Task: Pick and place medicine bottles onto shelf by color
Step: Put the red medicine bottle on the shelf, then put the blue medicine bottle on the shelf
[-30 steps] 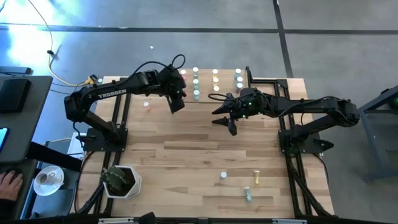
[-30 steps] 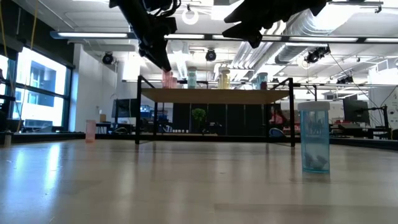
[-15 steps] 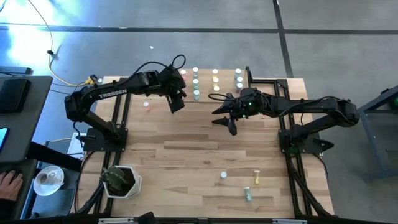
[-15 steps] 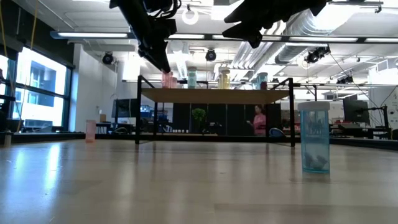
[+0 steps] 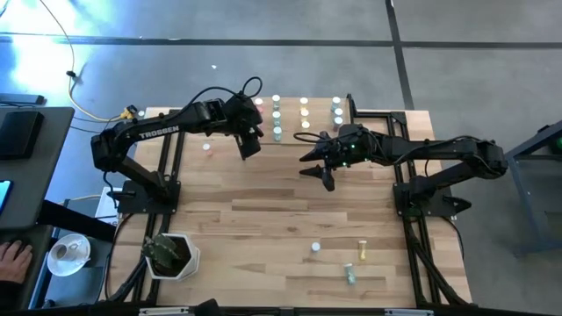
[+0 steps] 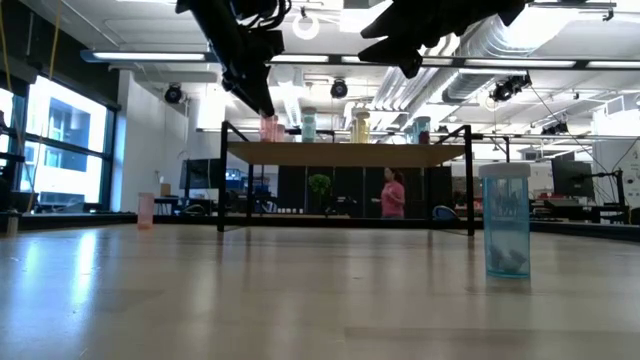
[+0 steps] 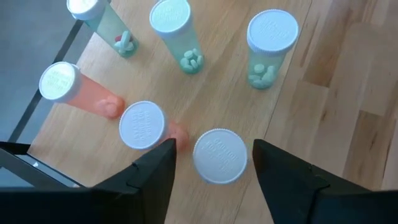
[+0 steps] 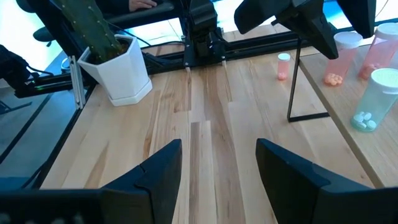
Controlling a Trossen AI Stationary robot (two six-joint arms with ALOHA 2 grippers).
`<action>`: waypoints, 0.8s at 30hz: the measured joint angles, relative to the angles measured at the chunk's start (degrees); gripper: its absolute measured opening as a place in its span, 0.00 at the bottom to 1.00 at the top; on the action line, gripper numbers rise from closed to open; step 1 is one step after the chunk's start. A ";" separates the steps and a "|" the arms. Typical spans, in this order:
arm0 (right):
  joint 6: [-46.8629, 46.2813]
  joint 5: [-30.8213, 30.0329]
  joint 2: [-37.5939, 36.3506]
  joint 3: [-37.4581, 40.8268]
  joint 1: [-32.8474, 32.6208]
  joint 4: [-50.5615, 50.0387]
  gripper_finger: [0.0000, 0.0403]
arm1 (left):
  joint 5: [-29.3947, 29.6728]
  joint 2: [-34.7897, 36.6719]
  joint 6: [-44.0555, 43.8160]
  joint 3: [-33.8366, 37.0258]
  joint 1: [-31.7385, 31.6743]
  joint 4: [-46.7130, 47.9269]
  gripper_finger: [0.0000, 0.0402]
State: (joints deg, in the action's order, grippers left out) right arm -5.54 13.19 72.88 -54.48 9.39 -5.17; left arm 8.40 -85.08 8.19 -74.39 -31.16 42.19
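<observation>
Light plank surface (image 5: pixel 263 211) in an open office hall; a person in a pink top (image 6: pixel 392 193) stands far behind, seen under the shelf in the low view. The shelf (image 5: pixel 303 132) sits at the far edge of the surface, light board on thin black legs.

My left claw (image 7: pixel 211 165) hangs over the shelf's left end, fingers spread, with one white-capped bottle (image 7: pixel 219 155) standing between them; fingers are not touching it, gap shows on both sides. Its body colour is hidden under the cap. Just beside it stand two pink bottles (image 7: pixel 144 126), one near my left finger and one farther out toward the shelf corner. Beyond them is a row of three green bottles (image 7: pixel 176 31) with pills visible inside, all upright.

My right claw (image 5: pixel 322 164) hovers in front of the shelf near its middle, well above the surface, fingers spread, holding nothing.

Still off the shelf: a small pink bottle (image 5: pixel 207 147) on the surface left of the shelf, a white-capped blue-grey bottle (image 6: pixel 504 220) upright near the front, close in the low view. Also at the front are a yellow bottle (image 5: pixel 361 253) and a greenish bottle (image 5: pixel 349 274), both lying down. White pot with plant (image 5: pixel 171 255) at the front left corner.
</observation>
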 joint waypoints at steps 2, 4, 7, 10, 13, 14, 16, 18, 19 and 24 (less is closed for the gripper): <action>0.00 0.00 0.00 0.00 0.00 0.00 0.49 | 0.81 0.00 -0.15 0.00 0.00 0.00 0.53; 0.00 0.00 0.00 0.00 0.00 0.00 0.49 | 2.12 0.00 -0.47 -0.01 0.01 0.00 0.55; 0.00 0.00 0.00 0.00 0.00 0.00 0.49 | 2.24 0.00 -0.46 -0.02 0.00 0.20 0.56; 0.00 0.00 0.00 0.00 -0.01 0.00 0.49 | 0.73 0.00 -0.47 -0.02 0.00 0.48 0.56; 0.00 0.00 0.00 0.00 0.00 -0.01 0.49 | 0.57 0.00 -0.46 -0.02 0.10 0.49 0.56; 0.00 -0.01 0.00 0.00 -0.01 0.00 0.49 | 0.55 0.00 -0.47 -0.02 0.11 0.54 0.56; 0.00 -0.02 0.00 0.00 -0.02 0.00 0.49 | 0.58 0.02 -0.46 -0.02 0.09 0.96 0.56; 0.00 0.00 0.00 0.00 0.00 0.00 0.49 | 0.60 0.03 -0.46 -0.02 0.09 1.34 0.56; 0.00 0.00 0.00 0.00 0.00 0.00 0.49 | 0.62 0.07 -0.46 -0.02 0.09 1.35 0.56; 0.00 -0.01 0.00 0.00 -0.02 0.00 0.49 | 0.64 0.74 -0.46 -0.07 0.26 1.31 0.56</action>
State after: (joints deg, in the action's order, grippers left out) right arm -5.54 13.18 72.88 -54.48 9.37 -5.17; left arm 9.04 -84.33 7.73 -74.46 -30.90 43.51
